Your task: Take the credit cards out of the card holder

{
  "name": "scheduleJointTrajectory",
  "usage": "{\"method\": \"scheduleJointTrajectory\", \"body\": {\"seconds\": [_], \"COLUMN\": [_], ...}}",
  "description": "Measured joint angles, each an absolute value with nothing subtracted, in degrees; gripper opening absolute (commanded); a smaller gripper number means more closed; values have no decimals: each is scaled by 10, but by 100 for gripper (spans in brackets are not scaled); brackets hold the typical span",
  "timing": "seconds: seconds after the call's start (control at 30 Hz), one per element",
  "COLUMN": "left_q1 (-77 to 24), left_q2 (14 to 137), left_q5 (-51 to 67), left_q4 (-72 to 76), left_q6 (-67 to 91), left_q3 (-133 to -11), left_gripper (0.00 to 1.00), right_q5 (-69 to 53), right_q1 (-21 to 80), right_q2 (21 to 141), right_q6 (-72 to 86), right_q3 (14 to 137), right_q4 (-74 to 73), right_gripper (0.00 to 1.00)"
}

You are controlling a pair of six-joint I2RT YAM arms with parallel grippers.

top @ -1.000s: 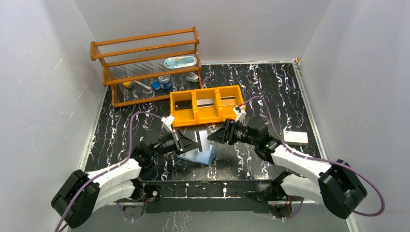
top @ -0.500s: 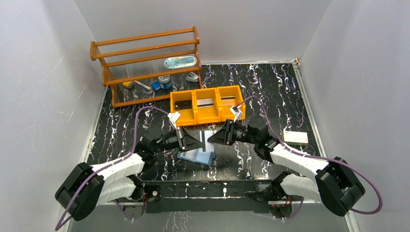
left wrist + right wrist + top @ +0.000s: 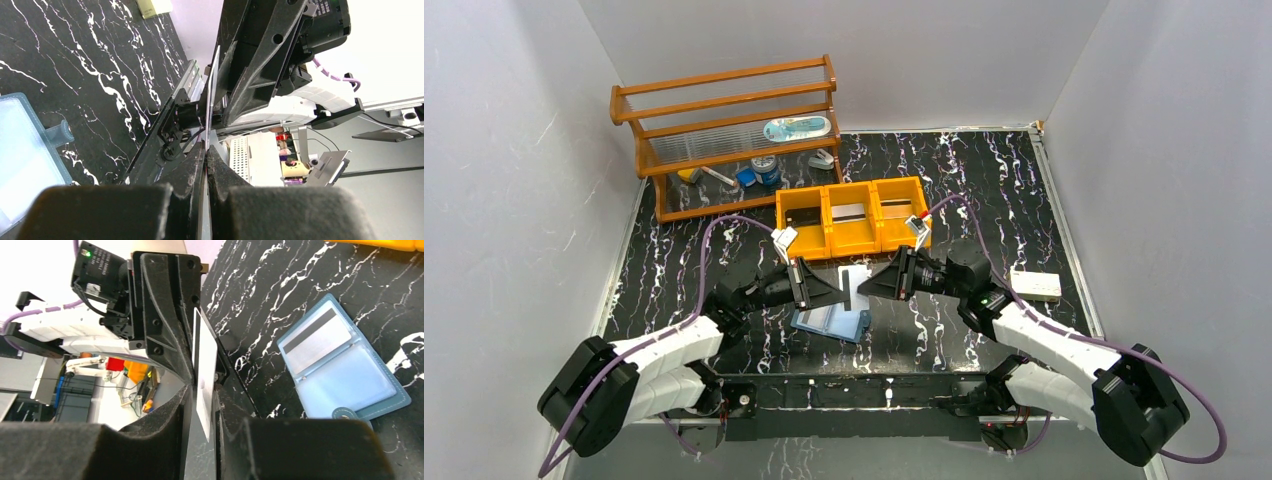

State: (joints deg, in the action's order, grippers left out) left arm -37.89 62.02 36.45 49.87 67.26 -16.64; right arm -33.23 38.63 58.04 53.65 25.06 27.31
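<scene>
Both hands are pinching one silver card (image 3: 854,285) on edge above the counter (image 3: 984,200): the left hand (image 3: 839,290) is gripping it from 9 o'clock, the right hand (image 3: 864,287) from 3 o'clock. The blue card holder (image 3: 831,322) is lying open just below at 6 o'clock, another card (image 3: 315,339) showing in its pocket, with the orange tray (image 3: 852,238) at 12 o'clock.

The light blue card holder (image 3: 831,322) lies open and flat on the surface, a silver-grey card (image 3: 316,342) in one pocket. Another pale credit card (image 3: 853,285) stands upright above it.
</scene>
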Motion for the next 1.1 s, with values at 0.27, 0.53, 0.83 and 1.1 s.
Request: {"method": "scheduleJointTrajectory", "body": {"seconds": [0.27, 0.53, 0.83, 1.1], "left_q1": [-379, -378, -378, -378], "left_q2": [621, 624, 594, 489], "left_q5": [386, 393, 363, 236], "left_q4": [514, 519, 444, 151], "left_q6": [676, 677, 638, 459], "left_q3": [-169, -170, -172, -276], "left_gripper": [0, 48, 85, 97], "right_q5": [-350, -353, -316, -234], "right_q1": [383, 383, 383, 383], "right_q2": [576, 578, 573, 527], "right_q6": [573, 583, 550, 510], "right_q3": [245, 245, 247, 252], "right_q4": [307, 327, 270, 174], "right_gripper": [7, 0, 0, 0]}}
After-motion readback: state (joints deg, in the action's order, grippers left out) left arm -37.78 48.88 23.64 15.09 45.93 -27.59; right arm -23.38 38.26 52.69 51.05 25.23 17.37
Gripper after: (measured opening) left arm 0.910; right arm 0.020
